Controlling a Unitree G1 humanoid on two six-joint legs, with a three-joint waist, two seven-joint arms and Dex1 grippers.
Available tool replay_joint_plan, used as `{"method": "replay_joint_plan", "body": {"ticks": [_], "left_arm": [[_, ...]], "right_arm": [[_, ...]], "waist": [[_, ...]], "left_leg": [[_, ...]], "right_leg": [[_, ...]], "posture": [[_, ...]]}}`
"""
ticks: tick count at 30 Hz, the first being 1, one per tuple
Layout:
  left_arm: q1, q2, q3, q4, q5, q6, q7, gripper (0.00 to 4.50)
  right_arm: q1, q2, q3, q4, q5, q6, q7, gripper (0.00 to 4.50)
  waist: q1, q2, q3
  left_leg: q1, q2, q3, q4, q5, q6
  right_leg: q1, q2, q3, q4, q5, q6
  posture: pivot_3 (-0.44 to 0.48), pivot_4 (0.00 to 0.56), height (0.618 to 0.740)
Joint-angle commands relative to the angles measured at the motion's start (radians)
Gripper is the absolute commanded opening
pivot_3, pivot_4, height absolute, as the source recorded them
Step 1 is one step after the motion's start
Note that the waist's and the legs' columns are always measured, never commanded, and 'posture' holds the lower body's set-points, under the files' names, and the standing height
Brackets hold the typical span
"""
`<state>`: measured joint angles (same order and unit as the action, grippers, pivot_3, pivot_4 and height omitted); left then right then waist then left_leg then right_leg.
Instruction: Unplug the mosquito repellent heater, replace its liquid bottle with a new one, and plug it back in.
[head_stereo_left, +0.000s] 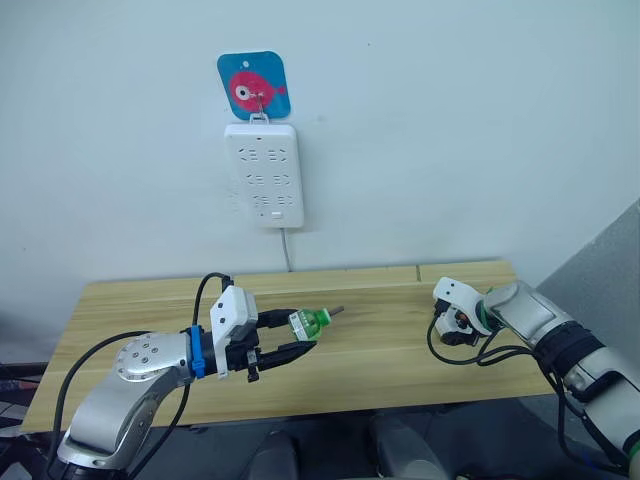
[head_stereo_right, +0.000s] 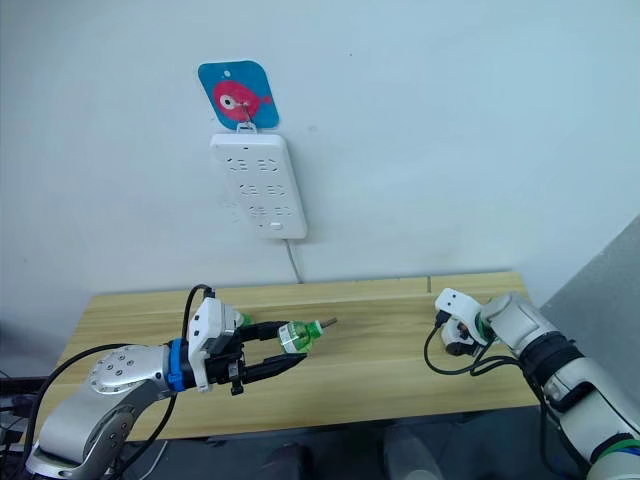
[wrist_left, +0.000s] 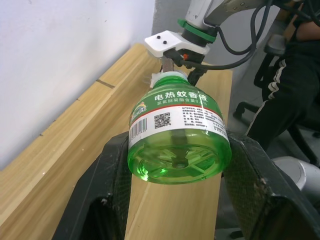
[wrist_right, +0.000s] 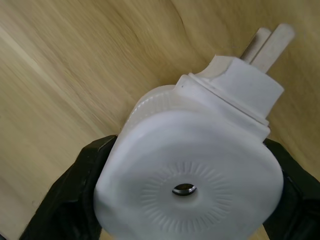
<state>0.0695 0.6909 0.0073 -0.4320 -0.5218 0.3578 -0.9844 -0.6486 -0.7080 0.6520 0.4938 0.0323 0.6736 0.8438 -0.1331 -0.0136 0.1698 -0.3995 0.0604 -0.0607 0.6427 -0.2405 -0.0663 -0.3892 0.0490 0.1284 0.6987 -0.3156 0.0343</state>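
Left gripper (head_stereo_left: 285, 340) clamps bottle (head_stereo_left: 309, 321), neck aimed rightward at heater (wrist_right: 195, 165) between right gripper's opening fingers; well apart over table (head_stereo_left: 380, 370).

The wooden table (head_stereo_left: 400, 350) is bare between the two grippers; the power strip (head_stereo_left: 263, 173) hangs on the wall above it, all sockets free

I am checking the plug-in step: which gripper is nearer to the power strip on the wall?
Left, though neither is close. The left gripper, holding the green bottle, is almost straight below the power strip. The right gripper, opening around the heater, is far off to its right.
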Motion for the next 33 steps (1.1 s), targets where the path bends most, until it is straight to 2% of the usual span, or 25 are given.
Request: {"method": "replay_joint_plan", "body": {"ticks": [1, 4, 7, 10, 12, 16, 20, 25, 29, 33], "left_arm": [[0.002, -0.012, 0.001, -0.006, 0.011, -0.040, -0.003, 2.24], [-0.001, -0.023, 0.003, 0.006, 0.013, -0.050, -0.002, 2.24], [-0.006, -0.048, 0.003, 0.025, 0.023, -0.082, 0.004, 2.24], [-0.014, -0.087, 0.003, 0.044, 0.029, -0.113, 0.022, 2.24], [-0.024, -0.119, -0.001, 0.054, 0.040, -0.139, 0.040, 2.24], [-0.063, -0.192, 0.000, 0.057, 0.046, -0.178, 0.090, 2.24], [-0.114, -0.245, -0.004, 0.062, 0.075, -0.236, 0.126, 2.24], [-0.166, -0.272, -0.009, 0.084, 0.115, -0.297, 0.147, 2.24], [-0.181, -0.276, -0.020, 0.065, 0.124, -0.294, 0.166, 2.24], [-0.189, -0.278, -0.025, 0.047, 0.124, -0.278, 0.192, 2.24]], "right_arm": [[-0.011, 0.001, -0.061, -0.024, -0.030, -0.006, 0.021, 4.42], [0.011, -0.028, -0.114, -0.110, -0.031, 0.017, 0.026, 4.42], [0.095, -0.129, -0.232, -0.367, 0.022, 0.084, 0.055, 4.42], [0.189, -0.184, -0.408, -0.623, 0.150, 0.200, 0.086, 4.42], [0.255, -0.170, -0.552, -0.783, 0.281, 0.290, 0.105, 4.42], [0.333, 0.010, -0.832, -1.052, 0.565, 0.516, 0.032, 4.42], [0.341, 0.356, -1.014, -1.159, 0.800, 0.693, -0.174, 4.42], [0.308, 0.661, -1.035, -1.140, 0.864, 0.755, -0.424, 4.42], [0.277, 0.755, -1.010, -1.094, 0.881, 0.721, -0.513, 4.42], [0.244, 0.771, -0.975, -1.046, 0.889, 0.673, -0.541, 4.42]], "waist": [[-0.001, 0.000, 0.001], [-0.003, 0.002, 0.004], [0.003, 0.003, 0.005], [0.009, 0.004, 0.005], [0.013, 0.004, 0.005], [0.005, 0.002, 0.005], [-0.012, -0.002, -0.001], [-0.032, -0.001, -0.008], [-0.041, -0.001, -0.013], [-0.049, -0.001, -0.013]], "left_leg": [[0.000, 0.000, 0.000, 0.000, 0.000, 0.000], [0.000, 0.000, 0.000, 0.000, 0.000, 0.000], [0.000, 0.000, 0.000, 0.000, 0.000, 0.000], [-0.001, 0.000, -0.001, 0.000, 0.000, 0.000], [-0.001, 0.000, -0.002, -0.001, 0.000, 0.000], [0.000, 0.000, -0.002, 0.001, 0.000, 0.000], [-0.001, 0.000, -0.002, 0.002, 0.000, -0.001], [-0.001, 0.000, -0.001, 0.003, 0.000, -0.001], [-0.001, 0.000, -0.001, 0.002, 0.000, -0.001], [-0.001, 0.000, -0.001, 0.001, 0.000, -0.001]], "right_leg": [[0.000, 0.000, 0.000, 0.000, 0.000, 0.000], [0.000, 0.000, 0.000, 0.000, 0.000, 0.000], [0.000, 0.000, 0.000, 0.000, 0.000, 0.001], [0.000, 0.000, -0.002, 0.000, 0.000, 0.001], [0.000, 0.000, -0.002, 0.000, 0.000, 0.001], [0.001, 0.001, -0.003, 0.001, 0.000, 0.001], [0.002, 0.001, -0.002, 0.001, 0.002, 0.003], [0.002, 0.001, 0.000, 0.001, 0.003, 0.004], [0.001, 0.001, 0.000, 0.001, 0.003, 0.004], [0.001, 0.001, -0.001, 0.001, 0.003, 0.004]], "posture": [[-0.077, 0.161, 0.729], [-0.077, 0.161, 0.729], [-0.086, 0.152, 0.729], [-0.108, 0.138, 0.729], [-0.128, 0.131, 0.729], [-0.157, 0.120, 0.729], [-0.180, 0.107, 0.729], [-0.179, 0.096, 0.729], [-0.169, 0.090, 0.729], [-0.158, 0.083, 0.729]]}}
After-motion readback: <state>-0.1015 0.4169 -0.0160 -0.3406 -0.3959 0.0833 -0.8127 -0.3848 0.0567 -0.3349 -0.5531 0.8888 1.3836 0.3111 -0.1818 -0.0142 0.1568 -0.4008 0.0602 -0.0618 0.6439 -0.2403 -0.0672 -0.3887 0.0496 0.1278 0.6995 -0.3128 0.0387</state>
